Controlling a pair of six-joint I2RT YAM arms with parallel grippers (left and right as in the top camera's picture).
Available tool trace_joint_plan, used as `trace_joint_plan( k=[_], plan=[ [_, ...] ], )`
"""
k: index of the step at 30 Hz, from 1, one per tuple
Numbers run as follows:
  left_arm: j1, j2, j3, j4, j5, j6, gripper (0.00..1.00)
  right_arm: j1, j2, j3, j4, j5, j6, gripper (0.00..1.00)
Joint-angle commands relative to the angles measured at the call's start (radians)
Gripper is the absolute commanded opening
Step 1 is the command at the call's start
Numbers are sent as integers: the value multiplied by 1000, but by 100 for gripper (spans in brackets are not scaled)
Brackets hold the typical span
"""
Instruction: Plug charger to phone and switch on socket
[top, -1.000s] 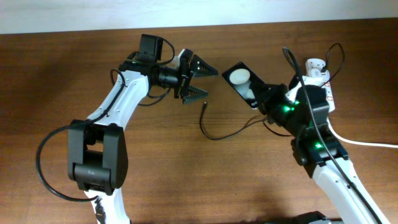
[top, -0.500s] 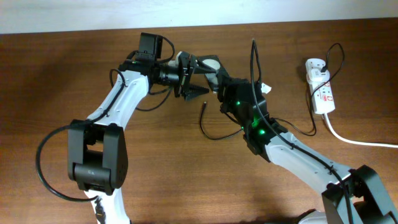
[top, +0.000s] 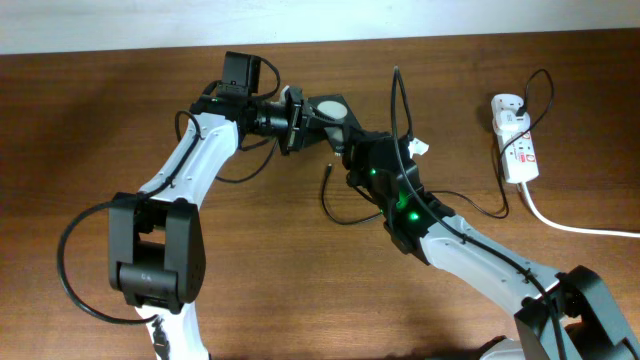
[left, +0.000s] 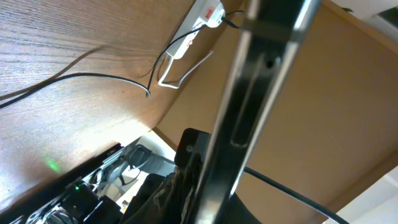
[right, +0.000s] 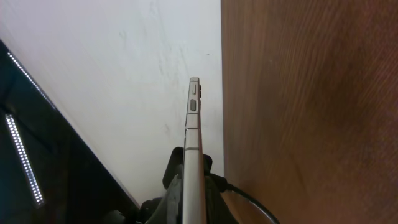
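Evidently little is getting done so far: the right gripper (top: 348, 135) is clamping the phone (top: 331, 107) aloft, touching the left gripper (top: 305, 118), whose jaws are closing on the phone. The charger (top: 327, 168) tip is lying unplugged on the table (top: 90, 120), and the socket (top: 516, 142) is sitting well apart, untouched.

Both arms are the same build: white tube links, chunky black joints. The left arm (top: 190, 150) has a boxy black camera (top: 240, 72) at its 12 o'clock end, an all-black left gripper (top: 308, 113), and a black cable (top: 68, 250) looping off its base at 9 o'clock. The right arm (top: 470, 250) shows two green lights (top: 405, 207).
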Motion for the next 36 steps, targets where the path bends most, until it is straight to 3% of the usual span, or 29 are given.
trace_joint_plan(
  k=[1, 5, 8, 10, 12, 14, 17, 18, 19, 22, 28, 32, 36],
  plan=[
    [-10, 13, 6, -6, -16, -7, 9, 35, -12, 31, 29, -6, -3, 4],
    [-10, 13, 6, -6, -16, -7, 0, 35, -12, 31, 31, -6, -3, 4],
    [-1, 13, 6, -6, -16, 13, 0, 32, -12, 30, 25, 5, -4, 28],
    [36, 13, 6, -29, -4, 80, 0, 19, -12, 30, 17, 8, -65, 32],
    [97, 13, 6, -97, 18, 160, 0, -20, -13, 30, 16, 7, -230, 31],
    [165, 13, 6, -187, 33, 252, 0, -100, -17, 30, -31, -27, -486, 18],
    [221, 13, 6, -239, 209, 276, 0, -165, -42, 30, -173, -66, -782, 31],
    [220, 13, 6, -239, 245, 276, 0, -171, -43, 30, -216, -150, -966, 33],
    [221, 13, 6, -240, 261, 275, 0, -169, -43, 30, -291, -173, -1058, 30],
    [236, 13, 6, -240, 266, 275, 0, -169, -14, 30, -383, -249, -1155, 25],
    [322, 13, 6, -240, 266, 329, 0, -169, 115, 66, -358, -385, -1149, 20],
    [385, 13, 6, -239, 278, 329, 0, -118, 333, 333, -587, -402, -1179, 19],
    [432, 13, 6, -239, 311, 329, 0, -94, 446, 418, -610, -379, -1175, 18]
  ],
)
